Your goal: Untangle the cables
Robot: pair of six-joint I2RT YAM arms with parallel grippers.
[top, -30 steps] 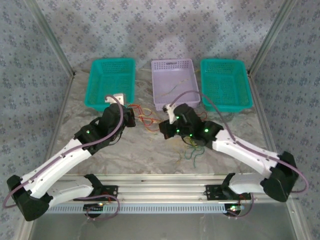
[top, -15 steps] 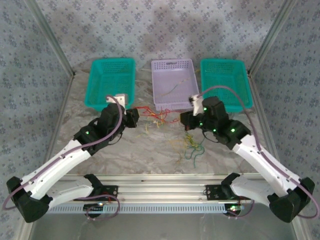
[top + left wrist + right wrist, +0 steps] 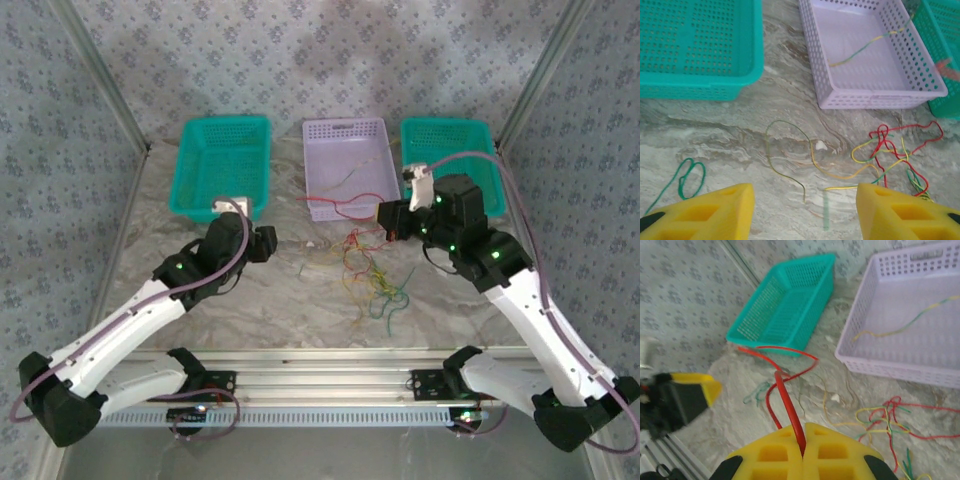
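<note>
You have most of the cables [image 3: 375, 272] in one loose tangle of red, yellow and green strands, flat on the table [image 3: 250, 300] at 6 o'clock from the lilac basket [image 3: 345, 128]. One red cable [image 3: 785, 390] is up off the surface, pinched in the closed right gripper [image 3: 802, 440], and arches toward 9 o'clock along the basket's near wall. A yellow-green cable [image 3: 865, 47] lies alone inside the basket, running diagonally. At 9 o'clock from the tangle, a thin olive strand [image 3: 785, 150] curves flat on the table. Further that way, a green cable [image 3: 690, 175] sits folded into a small loop, apart from the rest.
</note>
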